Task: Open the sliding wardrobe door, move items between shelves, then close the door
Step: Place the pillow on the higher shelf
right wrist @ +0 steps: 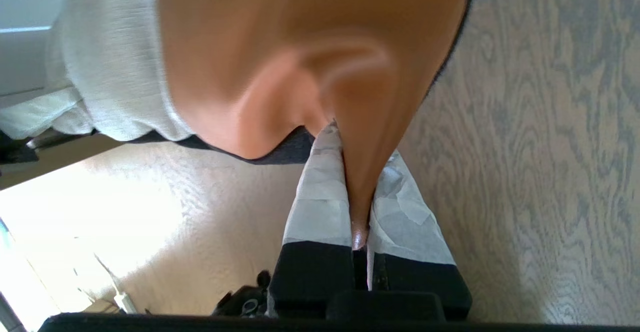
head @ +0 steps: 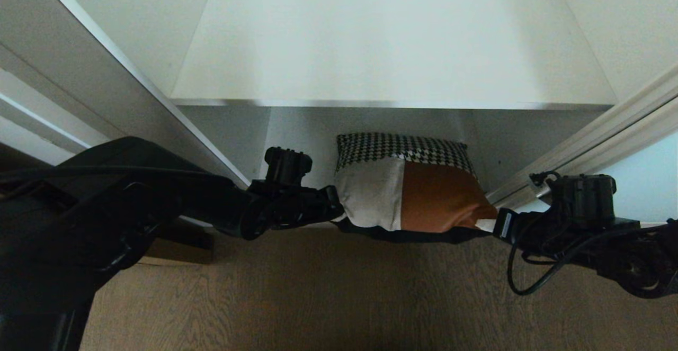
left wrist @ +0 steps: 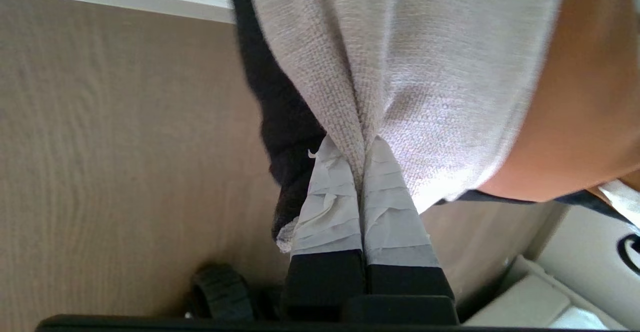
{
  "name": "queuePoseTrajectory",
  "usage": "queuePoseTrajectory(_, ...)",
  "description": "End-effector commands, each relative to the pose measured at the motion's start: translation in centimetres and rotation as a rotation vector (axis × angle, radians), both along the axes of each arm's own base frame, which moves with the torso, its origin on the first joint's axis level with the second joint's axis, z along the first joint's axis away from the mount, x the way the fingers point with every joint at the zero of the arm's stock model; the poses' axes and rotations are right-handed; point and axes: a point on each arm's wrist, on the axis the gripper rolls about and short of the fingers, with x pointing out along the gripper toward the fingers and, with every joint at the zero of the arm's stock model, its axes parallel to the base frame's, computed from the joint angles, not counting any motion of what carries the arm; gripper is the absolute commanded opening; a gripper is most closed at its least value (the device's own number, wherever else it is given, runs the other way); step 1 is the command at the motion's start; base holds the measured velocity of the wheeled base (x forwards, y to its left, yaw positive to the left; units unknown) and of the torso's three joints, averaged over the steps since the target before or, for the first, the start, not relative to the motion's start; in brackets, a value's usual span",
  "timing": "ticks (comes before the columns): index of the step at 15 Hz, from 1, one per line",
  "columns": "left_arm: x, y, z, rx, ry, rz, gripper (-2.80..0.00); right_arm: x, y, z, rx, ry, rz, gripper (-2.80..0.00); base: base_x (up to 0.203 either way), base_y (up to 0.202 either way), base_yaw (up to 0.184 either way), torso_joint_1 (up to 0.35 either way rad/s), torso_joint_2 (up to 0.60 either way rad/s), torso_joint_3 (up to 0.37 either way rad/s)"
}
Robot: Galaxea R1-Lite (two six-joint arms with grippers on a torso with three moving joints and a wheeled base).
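I am holding the cushion (head: 408, 187) by both ends, my left claw (head: 335, 205) and right claw (head: 490, 224) each pinched tight on its fabric. I judge the shelf-to-shelf move is in hand; next I need to lift it onto the upper shelf (head: 392, 60), far from me.

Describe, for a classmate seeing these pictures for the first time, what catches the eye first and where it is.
The patchwork cushion stands out at centre, at the wardrobe's open front beneath a broad white shelf and above the wood-grain floor. The left end effector pinches its cream corner while the right end effector pinches its rust-orange corner, both shut on the fabric. The sliding wardrobe door shows pale blue at the far right.
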Motion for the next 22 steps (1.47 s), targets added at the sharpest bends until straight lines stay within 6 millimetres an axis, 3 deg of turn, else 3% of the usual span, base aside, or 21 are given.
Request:
queuePoseTrajectory(1, -1.1, -0.4, 2.2, -0.016, -0.042, -0.002, -2.8, -1.4, 0.3, 1.2, 0.008, -0.029, 0.017, -2.8, 0.0, 0.0, 0.0, 0.0, 0.0, 0.0)
queuePoseTrajectory(4, -2.4, 0.0, 4.2, -0.022, -0.069, 0.009, -2.8, -3.1, 0.6, 1.9, 0.016, -0.038, 0.033, -2.8, 0.0, 0.0, 0.0, 0.0, 0.0, 0.0)
queuePoseTrajectory(6, -3.4, -0.1, 3.9, -0.01, -0.055, -0.001, -2.8, -4.0, 0.8, 2.6, 0.032, -0.048, 0.038, -2.8, 0.0, 0.0, 0.0, 0.0, 0.0, 0.0)
queuePoseTrajectory(12, -6.7, 0.0, 6.4, -0.018, -0.082, -0.03, -2.8, -7.5, 0.5, 4.6, 0.04, -0.067, 0.049, -2.8, 0.0, 0.0, 0.0, 0.0, 0.0, 0.0)
queuePoseTrajectory(17, -9.2, 0.9, 7.1, -0.004, -0.082, -0.024, -2.8, -10.9, 0.7, 5.6, 0.067, -0.062, 0.078, -2.8, 0.0, 0.0, 0.0, 0.0, 0.0, 0.0)
queuePoseTrajectory(22, -13.2, 0.9, 9.5, -0.027, -0.129, -0.07, -2.8, -14.7, 0.5, 7.1, 0.098, -0.055, 0.099, -2.8, 0.0, 0.0, 0.0, 0.0, 0.0, 0.0)
